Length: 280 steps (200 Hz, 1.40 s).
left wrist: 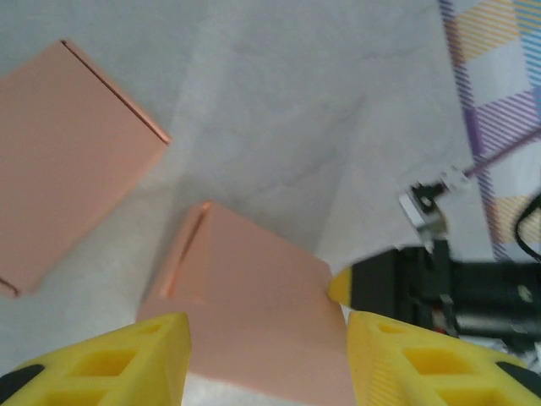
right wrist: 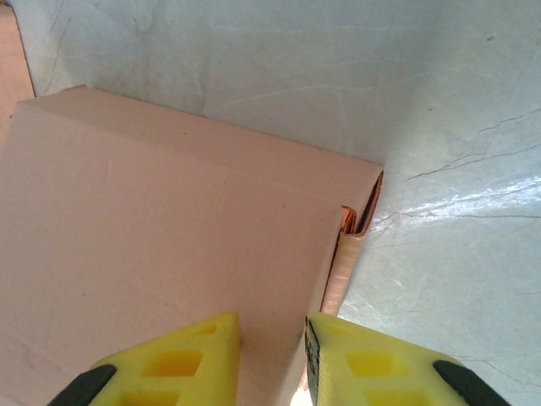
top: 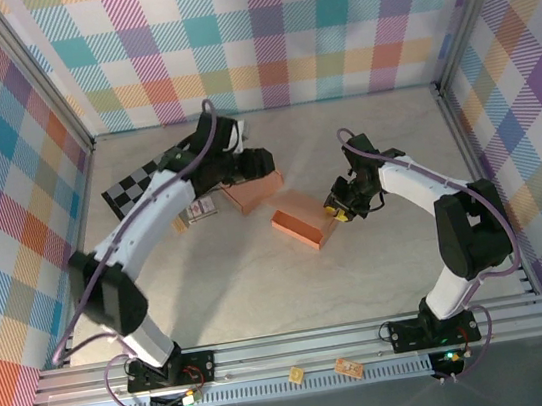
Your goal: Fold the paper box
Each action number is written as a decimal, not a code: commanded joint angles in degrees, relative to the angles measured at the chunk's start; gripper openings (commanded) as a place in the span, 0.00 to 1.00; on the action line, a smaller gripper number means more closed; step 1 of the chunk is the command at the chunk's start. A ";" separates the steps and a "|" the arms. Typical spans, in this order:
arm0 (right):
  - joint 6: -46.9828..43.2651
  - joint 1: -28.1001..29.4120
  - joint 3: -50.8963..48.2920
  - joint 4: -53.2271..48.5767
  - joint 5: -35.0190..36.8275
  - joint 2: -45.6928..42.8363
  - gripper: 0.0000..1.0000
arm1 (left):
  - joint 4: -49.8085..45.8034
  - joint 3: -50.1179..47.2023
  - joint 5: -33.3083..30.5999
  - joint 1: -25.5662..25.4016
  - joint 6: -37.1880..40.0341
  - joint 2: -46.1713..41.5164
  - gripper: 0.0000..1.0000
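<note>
The flat salmon-pink paper box (top: pixel 307 225) lies on the pale bench (top: pixel 223 290). The right end effector (right wrist: pixel 270 334) sits narrowly parted over its edge, though I cannot tell whether it is pinching, and the left end effector (left wrist: pixel 266 338) stands released. The thin card is probably light and easily creased, so it is best pinched at the folded corner wall.

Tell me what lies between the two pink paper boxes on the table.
Nothing: a bare strip of marbled table separates the far paper box from the near paper box. The left wrist view shows this gap clearest.
</note>
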 commanded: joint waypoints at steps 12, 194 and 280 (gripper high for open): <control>-1.21 0.40 1.78 -1.24 0.38 0.80 0.28 | -16.34 10.78 4.34 0.09 9.57 13.43 0.47; -2.38 0.40 3.06 -2.00 1.26 1.63 0.27 | -11.24 4.55 5.54 -2.35 9.73 18.32 0.28; -4.91 0.39 6.09 -6.90 5.19 0.01 0.34 | -9.92 0.69 -1.24 -2.37 7.21 11.33 0.40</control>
